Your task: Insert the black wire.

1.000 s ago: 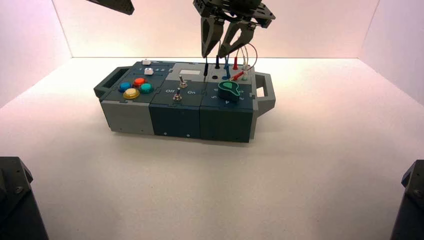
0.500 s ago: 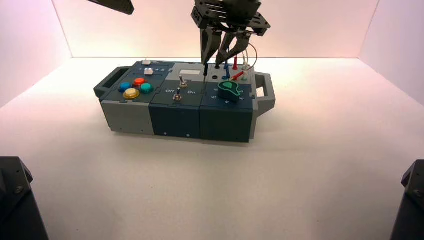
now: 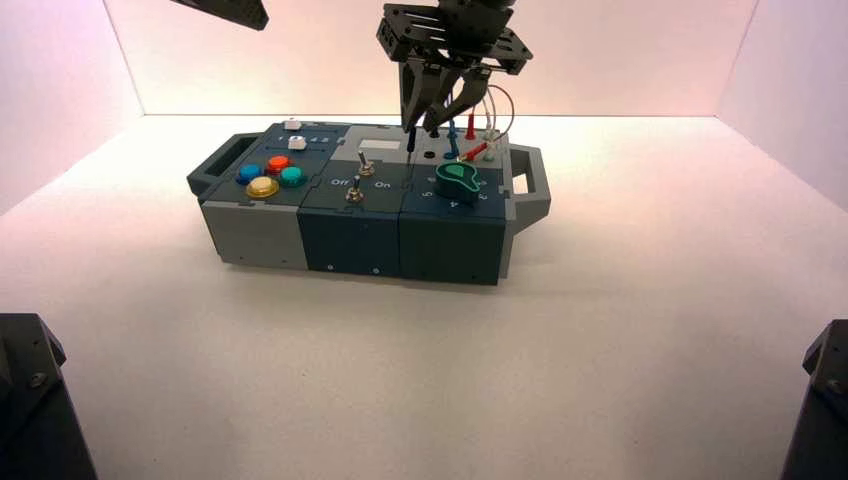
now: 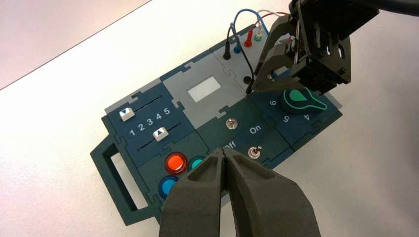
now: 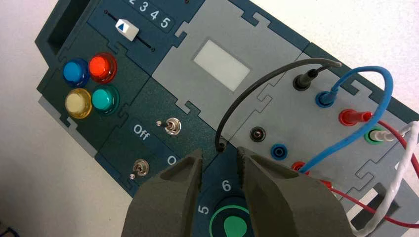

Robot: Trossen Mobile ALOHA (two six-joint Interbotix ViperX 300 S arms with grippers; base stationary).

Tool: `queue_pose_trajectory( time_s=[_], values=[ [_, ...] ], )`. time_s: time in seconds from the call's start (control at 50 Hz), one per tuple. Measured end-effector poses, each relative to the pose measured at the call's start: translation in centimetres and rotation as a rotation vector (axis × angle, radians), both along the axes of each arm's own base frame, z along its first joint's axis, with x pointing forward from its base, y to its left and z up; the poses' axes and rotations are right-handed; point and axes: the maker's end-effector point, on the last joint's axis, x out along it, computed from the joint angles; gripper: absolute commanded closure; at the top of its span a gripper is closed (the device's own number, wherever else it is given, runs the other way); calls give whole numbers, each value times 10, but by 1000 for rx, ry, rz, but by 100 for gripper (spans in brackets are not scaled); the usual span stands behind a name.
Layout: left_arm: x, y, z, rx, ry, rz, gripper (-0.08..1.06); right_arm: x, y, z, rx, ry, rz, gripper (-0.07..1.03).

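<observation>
black socket (image 5: 257, 134): uncovered | blue wire (image 5: 346, 140): arches beside it | green knob (image 5: 234, 224): stands near right fingers (image 5: 191, 170)

We saw a pale, smooth tabletop (image 3: 600, 370) under bright light, with a pinkish-white back wall (image 3: 620, 60) behind it and pale side walls (image 3: 785, 110) (image 3: 60, 110) at left and right.

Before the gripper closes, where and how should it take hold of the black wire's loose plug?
Probably by the sides of the black wire's loose plug, from above. The plug hangs near upright below its cord, close to the panel, and the right gripper's open fingers point down toward it; the other plug is seated.
</observation>
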Motion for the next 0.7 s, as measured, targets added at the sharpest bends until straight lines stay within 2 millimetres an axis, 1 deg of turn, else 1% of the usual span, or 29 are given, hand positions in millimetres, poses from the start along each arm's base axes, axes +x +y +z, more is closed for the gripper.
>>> queue_pose_trajectory(
  time_s=[0.1, 0.48, 0.7],
  values=[
    [0, 0, 1, -1, -1, -2, 101, 0, 0, -1, -2, 1, 0, 66],
    [0, 0, 0, 0, 0, 0, 101, -1, -1, -7, -14, 16, 4, 66],
    [0, 0, 0, 0, 0, 0, 101, 0, 0, -13, -22, 27, 4, 78]
  ],
)
